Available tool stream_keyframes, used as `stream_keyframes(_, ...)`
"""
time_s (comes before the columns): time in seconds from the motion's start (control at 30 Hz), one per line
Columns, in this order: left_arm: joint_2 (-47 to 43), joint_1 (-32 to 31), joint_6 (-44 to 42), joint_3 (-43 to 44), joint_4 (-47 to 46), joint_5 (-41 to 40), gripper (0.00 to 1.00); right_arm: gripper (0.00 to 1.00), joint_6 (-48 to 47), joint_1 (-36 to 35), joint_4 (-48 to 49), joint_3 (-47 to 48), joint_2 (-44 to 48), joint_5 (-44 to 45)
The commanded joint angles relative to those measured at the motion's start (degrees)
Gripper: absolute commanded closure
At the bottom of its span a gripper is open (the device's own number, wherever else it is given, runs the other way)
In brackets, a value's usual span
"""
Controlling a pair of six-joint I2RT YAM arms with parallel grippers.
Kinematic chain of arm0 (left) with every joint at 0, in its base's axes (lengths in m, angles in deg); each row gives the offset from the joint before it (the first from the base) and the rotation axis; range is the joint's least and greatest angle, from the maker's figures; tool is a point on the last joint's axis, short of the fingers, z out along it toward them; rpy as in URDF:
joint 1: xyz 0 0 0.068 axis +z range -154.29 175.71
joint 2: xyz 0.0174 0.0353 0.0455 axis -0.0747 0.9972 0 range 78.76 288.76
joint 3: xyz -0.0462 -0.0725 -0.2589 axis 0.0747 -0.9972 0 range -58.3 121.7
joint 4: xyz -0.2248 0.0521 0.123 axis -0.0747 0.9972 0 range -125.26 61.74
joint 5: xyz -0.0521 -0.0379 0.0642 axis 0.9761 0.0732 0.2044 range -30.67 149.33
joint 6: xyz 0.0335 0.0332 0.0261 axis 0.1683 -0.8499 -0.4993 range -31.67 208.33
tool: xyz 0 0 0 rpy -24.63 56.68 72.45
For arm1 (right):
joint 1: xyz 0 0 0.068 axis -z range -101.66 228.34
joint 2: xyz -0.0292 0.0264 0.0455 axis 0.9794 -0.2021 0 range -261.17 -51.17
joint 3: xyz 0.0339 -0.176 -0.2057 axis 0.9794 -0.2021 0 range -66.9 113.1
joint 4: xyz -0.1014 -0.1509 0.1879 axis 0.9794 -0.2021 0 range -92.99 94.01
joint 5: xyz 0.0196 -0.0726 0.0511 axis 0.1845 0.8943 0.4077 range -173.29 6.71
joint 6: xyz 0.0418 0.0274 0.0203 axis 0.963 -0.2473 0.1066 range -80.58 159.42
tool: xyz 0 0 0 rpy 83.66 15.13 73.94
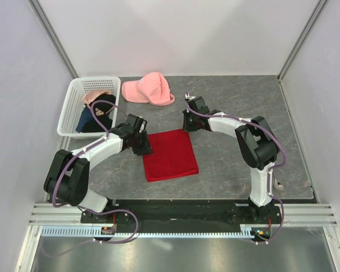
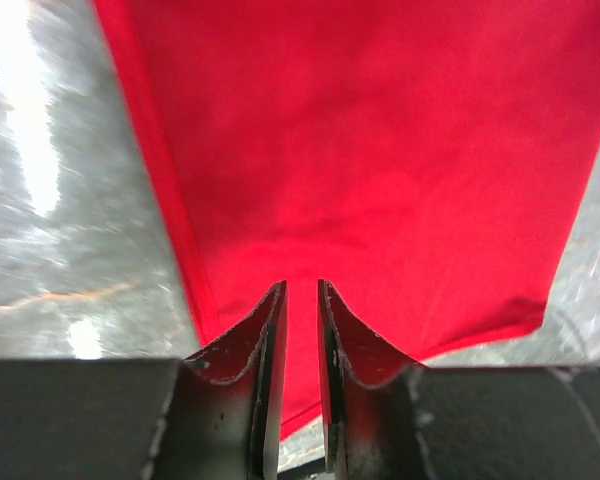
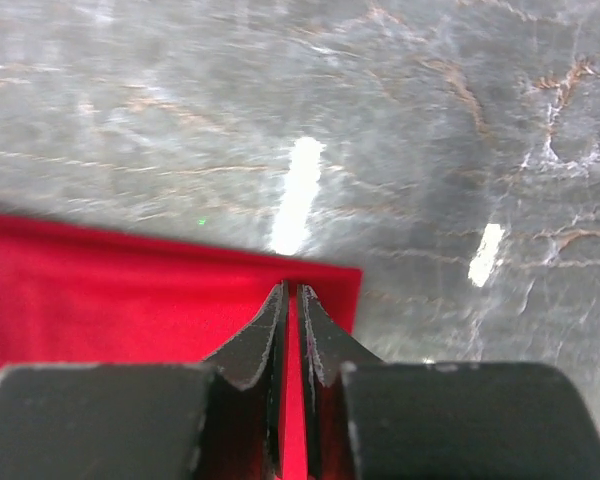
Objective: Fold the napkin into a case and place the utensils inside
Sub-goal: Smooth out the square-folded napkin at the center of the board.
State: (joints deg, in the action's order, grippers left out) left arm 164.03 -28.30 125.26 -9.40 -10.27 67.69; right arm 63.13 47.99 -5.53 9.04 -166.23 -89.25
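The red napkin (image 1: 171,156) lies flat on the grey table as a rough square. My left gripper (image 1: 143,148) is over its left edge. In the left wrist view the napkin (image 2: 380,150) fills the view, and the left gripper (image 2: 302,285) stands just over it with a narrow open gap showing cloth and table. My right gripper (image 1: 187,126) is at the far right corner. In the right wrist view its jaws (image 3: 291,288) are nearly together at the napkin (image 3: 130,300) corner, with red in the slit. Whether they pinch cloth is unclear. The utensils are out of view.
A white basket (image 1: 68,116) holding dark garments (image 1: 96,119) stands at the far left. A pink cap (image 1: 150,89) lies behind the napkin. Walls close in the table on three sides.
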Motion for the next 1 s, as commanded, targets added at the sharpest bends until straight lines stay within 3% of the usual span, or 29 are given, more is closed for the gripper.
stream_keyframes(0.0,-3.4,-3.5,1.5,-1.8,-3.1,1.6,0.75,0.87,-1.7,0.8,3.0,2.5,-3.1,0.7)
stream_keyframes(0.13,-3.6,-4.6,1.6,-4.2,-3.8,0.4,0.75,0.86,-3.8,0.8,0.8,3.2,-1.7,1.0)
stream_keyframes(0.23,-3.4,-4.7,1.6,-5.4,-4.2,0.3,0.75,0.80,-4.8,0.6,-2.1,2.0,2.9,1.9)
stream_keyframes(0.43,-3.3,-6.4,2.4,-7.9,-6.0,0.1,0.76,0.70,-3.2,-2.3,-4.9,-8.4,16.1,-1.3)
stream_keyframes(0.67,-2.0,-9.2,4.3,-9.3,-7.3,-0.3,0.76,0.74,5.1,-8.1,2.6,-30.0,27.5,-5.3)
stream_keyframes(0.97,-2.0,-13.9,8.2,-11.5,-9.0,-0.1,0.76,0.81,6.4,-6.8,3.3,-41.8,34.5,0.2)
